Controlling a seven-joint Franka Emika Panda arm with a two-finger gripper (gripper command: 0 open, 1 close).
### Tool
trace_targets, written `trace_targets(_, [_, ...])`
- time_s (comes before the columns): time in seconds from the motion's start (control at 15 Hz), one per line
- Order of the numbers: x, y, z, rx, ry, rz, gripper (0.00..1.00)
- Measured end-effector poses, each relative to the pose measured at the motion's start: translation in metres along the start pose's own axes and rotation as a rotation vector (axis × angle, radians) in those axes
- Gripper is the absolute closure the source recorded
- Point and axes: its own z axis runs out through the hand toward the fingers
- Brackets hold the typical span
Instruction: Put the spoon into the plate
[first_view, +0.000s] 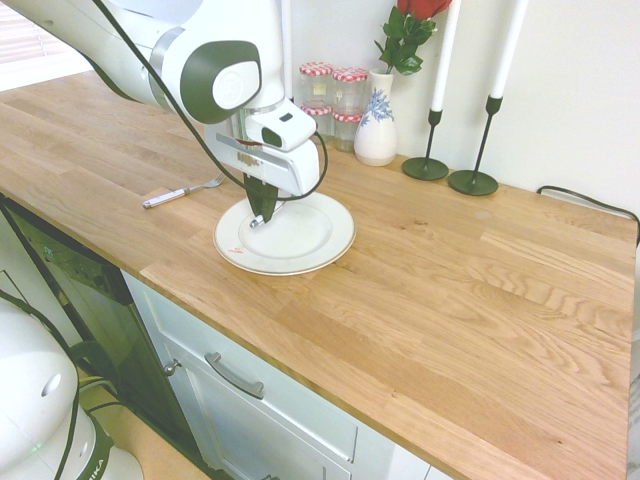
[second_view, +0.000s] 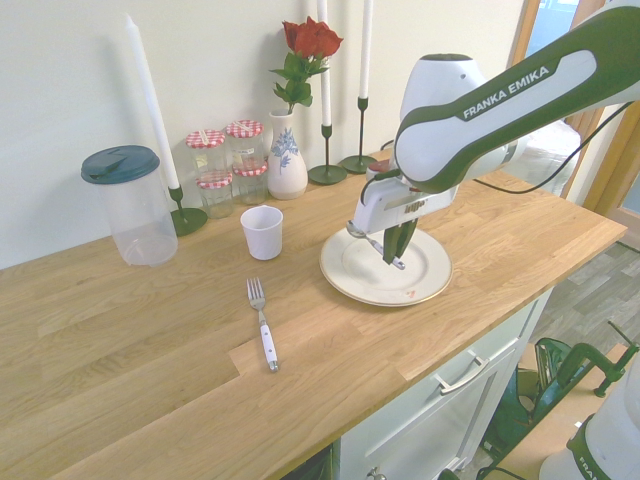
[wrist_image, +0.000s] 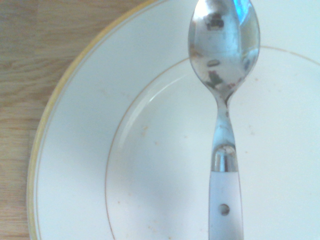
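silver spoon (wrist_image: 223, 55) w/ pale handle, over plate (wrist_image: 75, 150)

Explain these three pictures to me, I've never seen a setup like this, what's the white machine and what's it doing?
The white machine is a robot arm ending in a gripper, a two-fingered clamp. Two pictures come from cameras on opposite sides of a wooden counter; the third, close-up one comes from a camera on the arm's wrist, looking straight down. The gripper is shut on a spoon, holding it over a plate. In the close-up you see that spoon above the plate. Also on the counter: a fork, a cup, a lidded jug, jars, a vase with a rose, and candles in holders.
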Motion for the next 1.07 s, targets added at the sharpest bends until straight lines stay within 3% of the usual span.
trace_targets(0.27, [-0.002,0.002,0.018,0.009,-0.012,0.026,1.0])
trace_targets(0.33, [-0.003,0.001,0.018,0.01,-0.012,0.026,0.0])
trace_targets(1.07, [-0.014,-0.008,0.023,0.009,-0.015,0.025,0.0])
